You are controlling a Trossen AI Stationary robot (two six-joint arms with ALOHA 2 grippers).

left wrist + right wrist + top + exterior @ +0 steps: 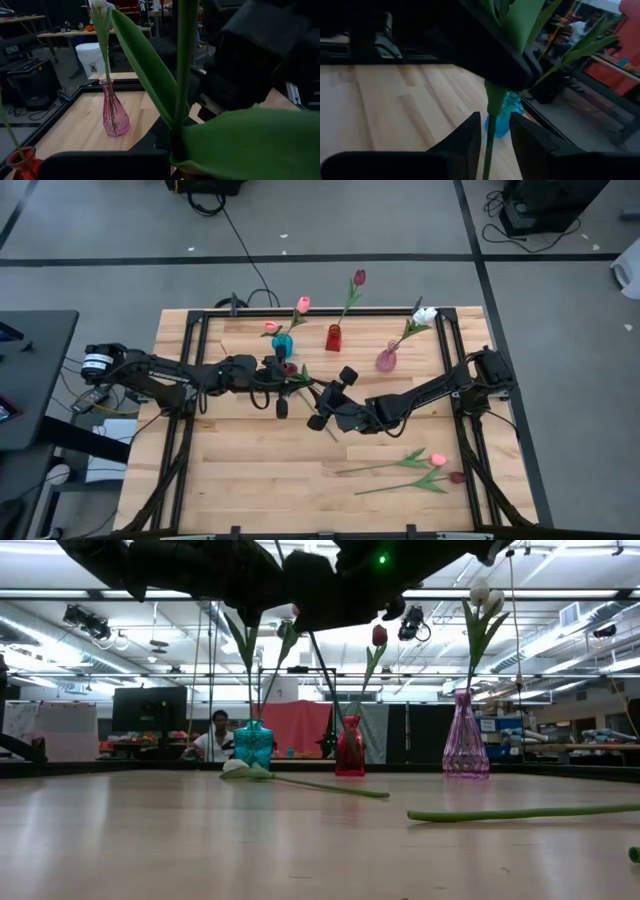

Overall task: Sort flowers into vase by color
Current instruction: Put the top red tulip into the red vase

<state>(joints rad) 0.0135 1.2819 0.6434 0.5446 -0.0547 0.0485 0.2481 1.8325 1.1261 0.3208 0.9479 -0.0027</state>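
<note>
Three vases stand along the table's [250, 480] far side: left vase [282, 345], middle vase [333, 338], right vase [386, 359], each holding flowers. Apparently two loose tulips [420, 472] lie front-right.

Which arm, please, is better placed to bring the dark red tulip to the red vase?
Probably left: the left gripper clamps the dark red tulip's stem; the right gripper merely straddles it, open.

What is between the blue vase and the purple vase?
The red vase stands between the blue vase and the purple vase, holding a dark red tulip; the high and low views both show it.
</note>
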